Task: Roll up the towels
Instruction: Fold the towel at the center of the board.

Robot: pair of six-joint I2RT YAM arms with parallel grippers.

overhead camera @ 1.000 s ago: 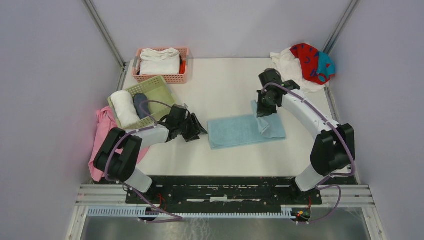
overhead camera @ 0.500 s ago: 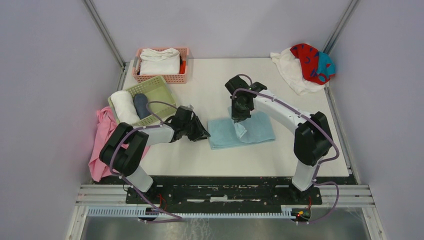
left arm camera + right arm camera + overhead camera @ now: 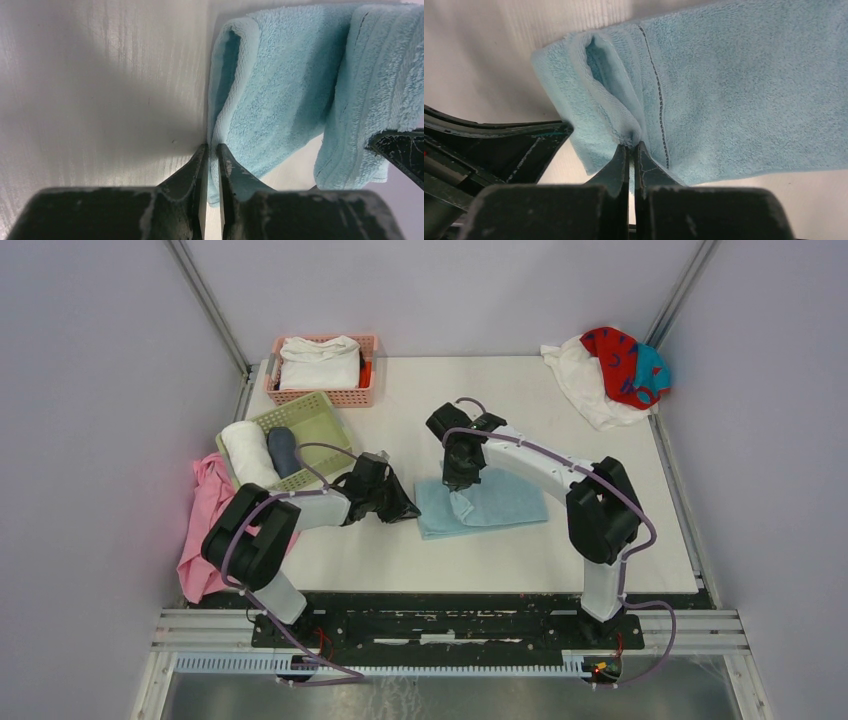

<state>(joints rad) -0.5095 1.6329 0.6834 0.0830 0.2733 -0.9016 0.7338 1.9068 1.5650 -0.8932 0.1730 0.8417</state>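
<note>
The left arm (image 3: pixel 300 510) lies low, its forearm stretched toward 3 o'clock. The left gripper (image 3: pixel 398 508) sits close to the surface, jaws drawn to a thin slit on the 9 o'clock edge of the light blue towel (image 3: pixel 510 502). The right arm (image 3: pixel 540 462) arches toward 10 o'clock, wrist bent downward. The right gripper (image 3: pixel 460 485) pinches a fold of that towel, jaws closed.

Light blue terry towel (image 3: pixel 505 502), tabletop middle: plain, one darker stitched line, ribbed bands by the hem
White matte tabletop (image 3: pixel 420 400)
Pink plastic lattice basket (image 3: pixel 340 397), far left corner: white folded cloth (image 3: pixel 320 362) inside, an orange-red sliver beside it
Pale green lattice basket (image 3: pixel 322 425): white roll (image 3: pixel 245 455), dark grey-blue roll (image 3: pixel 282 450)
Plain pink cloth (image 3: pixel 205 505), left edge
Far right corner: large white towel (image 3: pixel 580 375); red towel (image 3: pixel 612 355) with teal-blue patch, dark blue marks
Left arm (image 3: pixel 305 510) and right arm (image 3: pixel 540 462): white links, black joints, lilac cables
</note>
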